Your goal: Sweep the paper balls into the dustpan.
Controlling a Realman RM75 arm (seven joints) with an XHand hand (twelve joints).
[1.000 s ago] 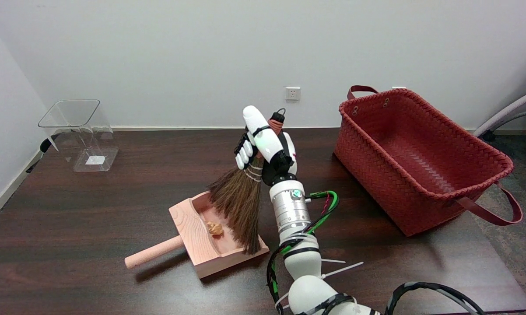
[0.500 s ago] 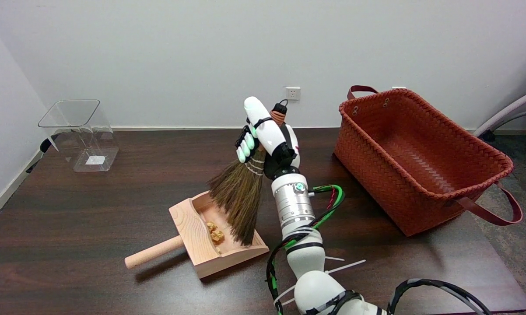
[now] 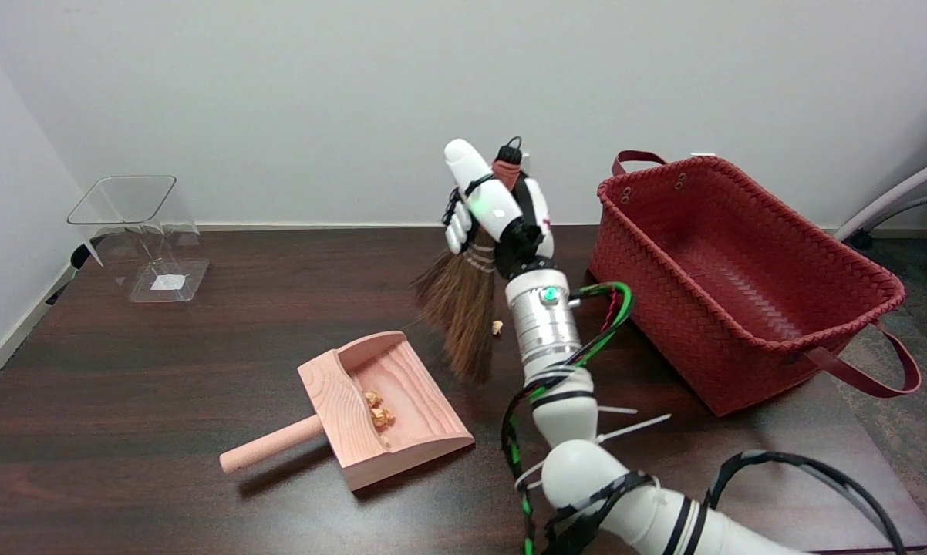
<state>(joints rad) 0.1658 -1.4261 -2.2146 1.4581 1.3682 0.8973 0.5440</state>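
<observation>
A pink wooden dustpan (image 3: 402, 420) lies on the dark table, its handle pointing to the lower left. Small tan paper balls (image 3: 378, 415) rest inside it against the back wall. My right hand (image 3: 494, 212) grips the neck of a small straw broom (image 3: 463, 312), held upright above the table to the right of the dustpan. The bristles hang down, clear of the pan. One more tan paper ball (image 3: 497, 327) lies on the table just right of the bristles, beside my wrist.
A large red woven basket (image 3: 741, 277) stands at the right. A clear plastic container (image 3: 143, 231) sits at the far left corner. The table's front right edge (image 3: 895, 493) is near my forearm's cables.
My hand has lifted the broom up and to the right, out of the dustpan. The balls stay in the pan, and a ball on the table right of the bristles is uncovered.
</observation>
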